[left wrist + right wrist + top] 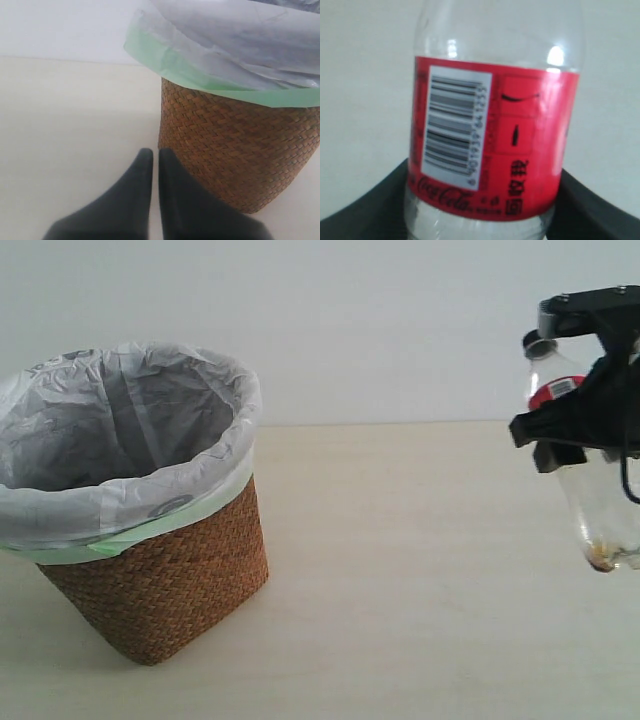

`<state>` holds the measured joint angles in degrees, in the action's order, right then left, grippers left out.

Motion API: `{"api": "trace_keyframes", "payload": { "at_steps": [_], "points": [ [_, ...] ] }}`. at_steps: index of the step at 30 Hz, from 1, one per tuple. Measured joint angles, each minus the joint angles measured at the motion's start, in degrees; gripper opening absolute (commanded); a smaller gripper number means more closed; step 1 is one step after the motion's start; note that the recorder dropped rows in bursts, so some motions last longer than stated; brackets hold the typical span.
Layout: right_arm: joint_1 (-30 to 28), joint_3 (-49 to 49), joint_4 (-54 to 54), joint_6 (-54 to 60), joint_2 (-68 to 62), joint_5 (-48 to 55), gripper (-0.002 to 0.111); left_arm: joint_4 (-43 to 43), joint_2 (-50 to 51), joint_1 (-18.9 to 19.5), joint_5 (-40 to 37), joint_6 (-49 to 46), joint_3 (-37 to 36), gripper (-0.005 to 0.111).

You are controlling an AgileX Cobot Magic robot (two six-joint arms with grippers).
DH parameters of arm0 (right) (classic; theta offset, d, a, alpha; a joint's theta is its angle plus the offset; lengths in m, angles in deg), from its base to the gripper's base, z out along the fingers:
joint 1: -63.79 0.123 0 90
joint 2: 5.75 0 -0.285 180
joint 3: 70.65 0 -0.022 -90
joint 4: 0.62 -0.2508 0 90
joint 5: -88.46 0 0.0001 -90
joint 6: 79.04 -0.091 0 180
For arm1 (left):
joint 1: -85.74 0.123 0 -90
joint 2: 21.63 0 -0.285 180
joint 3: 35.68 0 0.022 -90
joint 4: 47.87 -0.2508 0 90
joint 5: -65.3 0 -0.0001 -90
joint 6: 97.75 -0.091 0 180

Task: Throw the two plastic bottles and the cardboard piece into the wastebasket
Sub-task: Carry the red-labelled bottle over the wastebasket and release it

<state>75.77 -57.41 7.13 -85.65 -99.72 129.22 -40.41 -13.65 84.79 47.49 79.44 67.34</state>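
Note:
The slim clear bottle (pixel 592 505) with black cap and red label hangs in the air at the right edge of the exterior view, cap up and slightly tilted. My right gripper (pixel 572 428) is shut on it at the label; the right wrist view shows the red label (pixel 490 140) filling the gap between the dark fingers (pixel 592 207). The brown wicker wastebasket (pixel 160 580) with its white bag stands on the table at the left, well apart from the bottle. My left gripper (pixel 155 156) is shut on nothing, held well above the table beside the wastebasket's woven wall (pixel 235 145). The green-capped bottle and the cardboard piece are out of view.
A pale wooden table (pixel 400 570) stretches between the basket and the held bottle, with a plain white wall behind. The bag's pale green edge (pixel 200 75) folds over the basket's rim.

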Motion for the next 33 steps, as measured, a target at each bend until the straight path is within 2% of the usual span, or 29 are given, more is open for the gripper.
{"api": "trace_keyframes", "payload": {
  "at_steps": [3, 6, 8, 10, 11, 12, 13, 14, 15, 17, 19, 22, 24, 29, 30, 33],
  "points": [
    [-2.9, 0.0, 1.4, -0.1, 0.0, 0.7, 0.004, 0.0, 0.0, 0.0, 0.0, 0.0, 0.0, 0.004],
    [-2.6, 0.0, -0.1, 0.2, 0.0, -1.8, 0.004, 0.0, 0.0, 0.0, 0.0, 0.0, 0.0, 0.004],
    [0.3, -0.3, -3.6, 2.3, 0.0, -5.3, 0.004, 0.0, 0.0, 0.0, 0.0, 0.0, 0.0, 0.004],
    [7.6, -5.3, -9.5, 4.3, -0.9, -8.0, 0.007, 0.0, 0.0, 0.0, 0.0, 0.0, 0.0, 0.004],
    [10.0, -8.1, -11.0, 4.7, -1.4, -8.2, 0.013, 0.0, 0.0, 0.0, 0.0, 0.0, 0.0, 0.004],
    [13.1, -12.3, -12.8, 5.1, -2.3, -8.1, 0.036, 0.0, 0.0, 0.0, 0.0, 0.0, 0.0, 0.004],
    [18.2, -22.8, -16.0, 5.6, -4.6, -6.4, 0.051, 0.0, 0.0, 0.0, 0.0, 0.0, 0.0, 0.004],
    [20.4, -28.5, -18.0, 5.5, -6.2, -4.5, 0.073, 0.0, 0.0, 0.0, 0.0, 0.0, 0.0, 0.004],
    [23.9, -38.5, -21.9, 5.5, -9.2, -2.0, 0.075, 0.0, 0.0, 0.0, 0.0, 0.0, 0.0, 0.004],
    [26.9, -50.9, -23.3, 3.4, -13.5, 1.2, 0.068, 0.0, 0.0, 0.0, 0.0, 0.0, 0.0, 0.004],
    [27.4, -58.1, -21.5, 0.1, -16.5, 5.8, 0.064, 0.0, 0.0, 0.0, 0.0, 0.0, 0.0, 0.004],
    [26.0, -59.4, -14.0, -2.3, -18.5, 13.1, 0.06, 0.0, 0.0, 0.0, 0.0, 0.0, 0.0, 0.004],
    [24.7, -59.4, -8.1, -3.5, -18.9, 17.8, 0.052, 0.0, 0.0, 0.0, 0.0, 0.0, 0.0, 0.004],
    [21.0, -59.4, 5.8, -4.5, -19.0, 27.7, 0.008, 0.0, 0.0, 0.0, 0.0, 0.0, 0.0, 0.004],
    [20.3, -59.2, 8.7, -4.4, -19.0, 28.3, 0.002, 0.0, 0.0, 0.0, 0.0, 0.0, 0.0, 0.004],
    [19.1, -56.4, 13.4, -4.4, -17.6, 28.7, 0.006, 0.0, 0.0, 0.0, 0.0, 0.0, 0.0, 0.004]
  ]
}}
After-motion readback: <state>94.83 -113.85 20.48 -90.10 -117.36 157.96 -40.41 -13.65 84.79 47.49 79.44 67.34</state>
